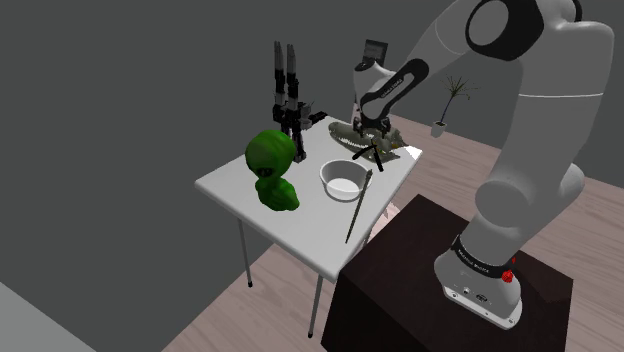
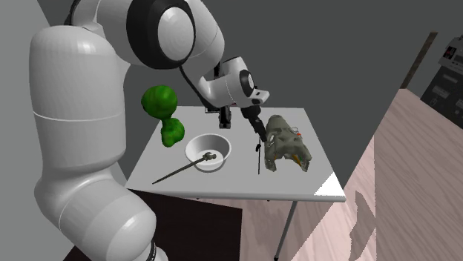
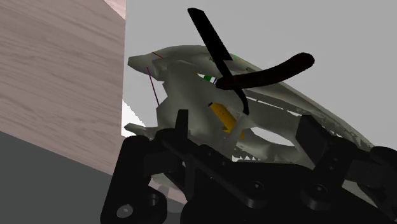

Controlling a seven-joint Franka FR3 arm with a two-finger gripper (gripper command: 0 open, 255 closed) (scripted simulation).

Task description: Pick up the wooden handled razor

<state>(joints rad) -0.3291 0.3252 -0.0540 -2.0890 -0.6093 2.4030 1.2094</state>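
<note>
Black fingers (image 3: 182,127) of the gripper (image 3: 245,124) are spread wide with nothing between them, likely so the razor (image 3: 261,71) can fit in. It sits just past their tips, half open like a cross, leaning on a toothy skull (image 3: 184,76) on the table (image 1: 232,188).

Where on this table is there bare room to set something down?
Bare: the white table's corner bordered by the green alien-head figure, white round bowl and thin stick. Crowded: the opposite end, where the black claw hovers by the grey-green toothed skull and dark-handled razor.
</note>
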